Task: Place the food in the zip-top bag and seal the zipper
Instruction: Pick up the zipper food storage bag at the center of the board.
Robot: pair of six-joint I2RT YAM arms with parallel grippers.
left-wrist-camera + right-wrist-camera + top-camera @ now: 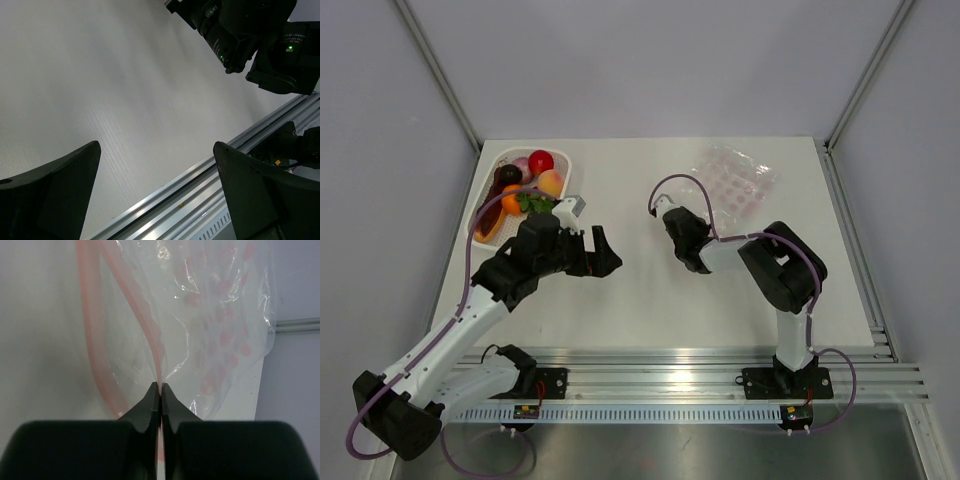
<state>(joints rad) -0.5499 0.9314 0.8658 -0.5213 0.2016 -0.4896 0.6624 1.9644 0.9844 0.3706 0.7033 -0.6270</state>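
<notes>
**A:** At ten o'clock on the counter (650, 300), the white basket (567, 160) holds the food (525, 180). None of it is in the bag, as far as I can see.

**B:** And the zip-top bag (735, 180)?

**A:** It's at one o'clock, well apart from the basket. The right tool (160, 387) is pinched narrow on one lip of the zipper (150, 340). The other lip lies on the counter, so the mouth looks parted.

**B:** The left tool (156, 150)?

**A:** Wide, holding nothing, over bare counter just off the basket's five o'clock side.

**B:** What's left, then?

**A:** Nearly everything, I'd judge: keeping the mouth open, carrying each piece across, then pressing the zipper shut.
</notes>
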